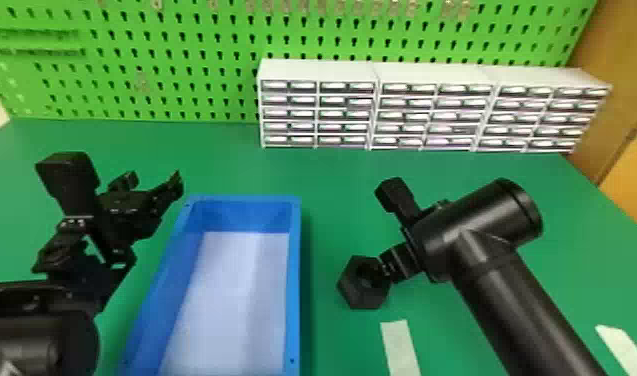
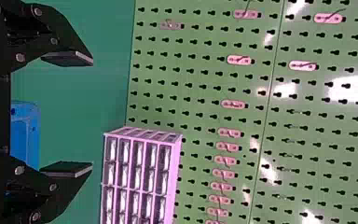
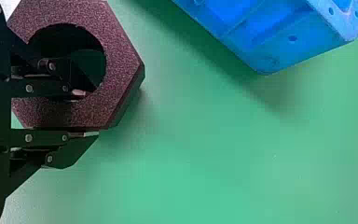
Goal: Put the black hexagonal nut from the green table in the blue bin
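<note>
We have the black hexagonal nut [image 1: 353,295] pinched in our right claw [image 1: 388,267], one finger inside its hole and the other along its outer side. We hold it to the right of the blue bin [image 1: 294,250], over the green table [image 1: 332,175]. Our left claw [image 1: 153,182] is spread by the bin's left side.

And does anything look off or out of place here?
Nothing looks spilled or damaged. The nut sits a bit oddly in the right claw: pinched by one side wall, one finger inside its hole, so it's off-centre. The bin is upright on the table.
</note>
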Controlling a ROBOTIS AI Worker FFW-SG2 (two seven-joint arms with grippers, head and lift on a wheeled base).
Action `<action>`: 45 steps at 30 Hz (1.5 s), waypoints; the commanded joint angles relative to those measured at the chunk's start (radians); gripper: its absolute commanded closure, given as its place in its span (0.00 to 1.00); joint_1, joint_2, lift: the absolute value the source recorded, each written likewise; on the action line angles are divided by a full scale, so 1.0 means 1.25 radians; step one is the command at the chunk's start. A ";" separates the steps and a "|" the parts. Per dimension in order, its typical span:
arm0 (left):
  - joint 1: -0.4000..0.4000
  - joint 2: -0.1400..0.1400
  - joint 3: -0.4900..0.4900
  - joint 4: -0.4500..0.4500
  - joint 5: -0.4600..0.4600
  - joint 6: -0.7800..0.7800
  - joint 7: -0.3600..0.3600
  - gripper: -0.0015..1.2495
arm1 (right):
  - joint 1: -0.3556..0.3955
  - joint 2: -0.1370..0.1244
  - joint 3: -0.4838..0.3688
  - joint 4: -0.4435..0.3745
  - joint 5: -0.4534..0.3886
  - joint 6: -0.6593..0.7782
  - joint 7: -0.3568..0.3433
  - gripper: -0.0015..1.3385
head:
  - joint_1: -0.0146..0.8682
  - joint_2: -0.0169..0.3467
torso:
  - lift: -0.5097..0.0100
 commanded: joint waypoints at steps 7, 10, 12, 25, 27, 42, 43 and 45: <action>0.001 0.000 0.004 0.000 0.000 0.000 -0.005 0.36 | 0.000 -0.003 -0.029 -0.005 0.016 -0.010 0.002 0.77 | 0.80 0.07 | 0.79; 0.001 0.000 0.004 0.000 -0.001 0.000 -0.006 0.36 | 0.000 -0.004 -0.038 -0.012 0.026 -0.014 0.005 0.77 | 0.80 0.07 | 0.79; 0.001 0.000 0.004 0.000 -0.001 0.001 -0.006 0.36 | 0.001 -0.004 -0.042 -0.017 0.032 -0.017 0.005 0.77 | 0.80 0.07 | 0.79; 0.004 0.000 0.007 0.000 -0.002 0.002 -0.011 0.37 | 0.017 -0.010 -0.126 -0.055 0.060 -0.084 0.005 0.77 | 0.80 0.07 | 0.79; 0.004 0.000 0.009 0.000 -0.001 0.002 -0.011 0.37 | 0.022 -0.012 -0.142 -0.062 0.070 -0.096 0.004 0.77 | 0.80 0.07 | 0.79; 0.006 0.000 0.010 0.000 -0.001 0.002 -0.011 0.37 | 0.060 -0.017 -0.264 -0.082 -0.090 -0.345 -0.096 0.77 | 0.80 0.07 | 0.79; 0.006 0.000 0.010 0.000 -0.001 0.002 -0.011 0.37 | 0.063 -0.015 -0.270 -0.081 -0.107 -0.364 -0.107 0.77 | 0.80 0.07 | 0.79; 0.006 0.000 0.010 0.000 0.000 0.002 -0.011 0.37 | 0.069 -0.015 -0.280 -0.082 -0.139 -0.405 -0.129 0.77 | 0.80 0.07 | 0.79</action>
